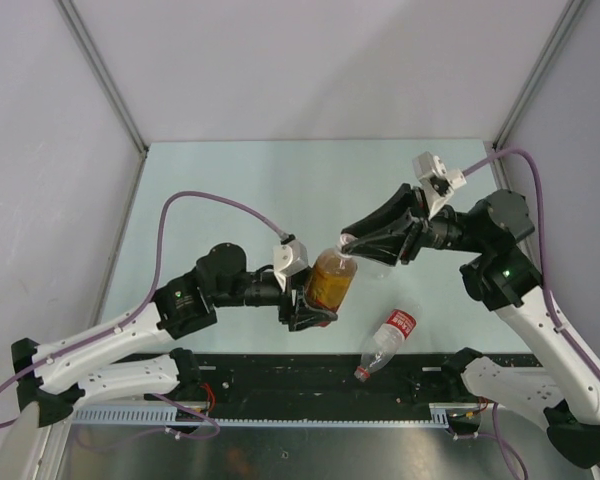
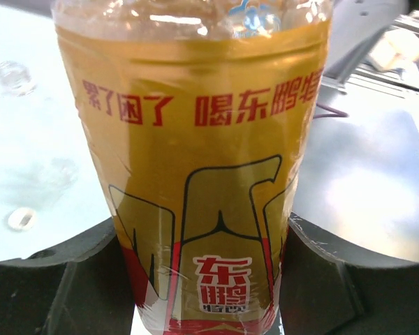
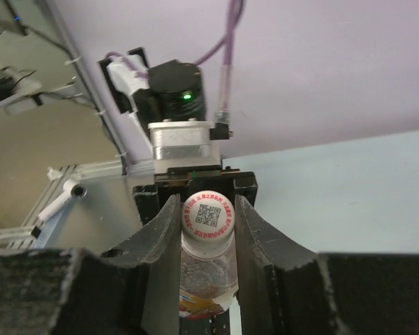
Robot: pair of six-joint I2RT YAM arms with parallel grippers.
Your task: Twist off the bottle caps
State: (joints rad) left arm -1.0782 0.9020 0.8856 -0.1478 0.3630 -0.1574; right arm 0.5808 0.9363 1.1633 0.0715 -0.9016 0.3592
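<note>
Round amber bottle (image 1: 330, 282) of glossy plastic, tilted above the bench (image 1: 230, 190): left jaws grasp its body; right jaws, reaching sideways, are clenched on its round white cap (image 3: 208, 218).

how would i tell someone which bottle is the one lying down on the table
On the pale green table, look near its near edge, right of the middle. A clear bottle lies on its side there, untouched; its red-and-white label sets it apart from the amber bottle held in the left jaws.
</note>
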